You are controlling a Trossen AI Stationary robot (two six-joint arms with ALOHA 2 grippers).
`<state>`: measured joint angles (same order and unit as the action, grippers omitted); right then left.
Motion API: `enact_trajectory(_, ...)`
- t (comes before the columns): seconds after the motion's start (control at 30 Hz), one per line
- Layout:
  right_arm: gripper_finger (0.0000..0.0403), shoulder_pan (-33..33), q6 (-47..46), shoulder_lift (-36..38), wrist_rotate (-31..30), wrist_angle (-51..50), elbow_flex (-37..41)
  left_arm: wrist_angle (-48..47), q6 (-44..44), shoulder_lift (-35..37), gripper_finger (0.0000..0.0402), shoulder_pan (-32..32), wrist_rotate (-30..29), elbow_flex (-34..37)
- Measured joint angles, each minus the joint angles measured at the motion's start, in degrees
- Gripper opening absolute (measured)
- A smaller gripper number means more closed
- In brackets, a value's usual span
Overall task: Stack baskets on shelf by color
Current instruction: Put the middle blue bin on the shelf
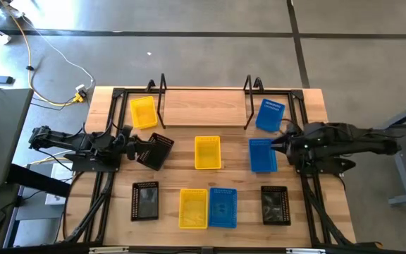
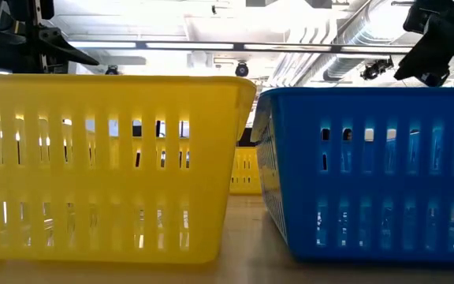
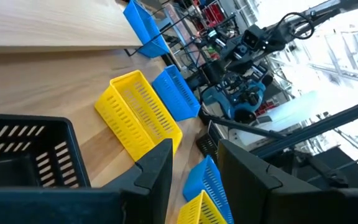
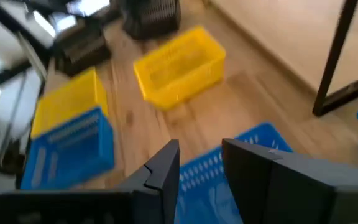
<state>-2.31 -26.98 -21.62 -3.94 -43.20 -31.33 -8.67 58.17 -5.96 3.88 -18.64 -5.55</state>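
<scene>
A slatted light wooden surface (image 1: 238, 180) stood on a grey concrete floor, with a yellow cable (image 1: 44, 67) trailing across the floor to the left and, in the low view, bright ceiling lights and ducts in the room behind. Along the far edge lay the shelf (image 1: 204, 107), a narrow pale plank between two black bent-wire brackets. Nine small rectangular plastic baskets with slotted walls were spread about. One yellow basket (image 1: 143, 112) lay at the shelf's left end and one blue basket (image 1: 270, 115) tilted at its right end, both outside the brackets. Mid-surface sat another yellow basket (image 1: 207, 152) and a second blue basket (image 1: 262, 155). Along the near edge, a black basket (image 1: 145, 200) sat to the left, a yellow (image 1: 193, 208) and a blue basket (image 1: 223, 207) lay side by side in the middle, and a black one (image 1: 275, 204) sat to the right. The left end effector (image 1: 138, 149) hovered with its fingers apart above a tilted black basket (image 1: 156, 150) at the left. The right end effector (image 4: 199, 163) hovered with its two dark fingers apart just above the second blue basket, holding nothing. In the low view the two near-edge baskets filled the frame, blocking most of the surface behind
</scene>
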Motion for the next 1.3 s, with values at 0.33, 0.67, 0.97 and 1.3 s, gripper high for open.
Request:
enact_trajectory(0.33, 0.0125, -0.06, 8.03, -16.85, 4.57, -6.78, -6.95, -0.02, -0.26, 0.0, 0.0117, 0.0, 0.01, -0.01)
enact_trajectory(0.67, 0.0145, -6.8, 9.06, -28.58, 8.54, -6.96, -6.96, -0.02, -0.28, 0.0, 0.0117, 0.02, 0.01, 0.01)
enact_trajectory(0.97, 0.0145, -12.26, 9.09, -38.41, 5.78, -4.78, -6.96, -0.04, -1.06, 0.0, 0.0117, 0.0, 0.01, 0.01)
enact_trajectory(1.3, 0.0145, -14.25, 8.98, -46.15, 6.01, -3.09, -6.95, -0.04, -2.42, 0.0, 0.0117, 0.02, 0.01, 0.01)
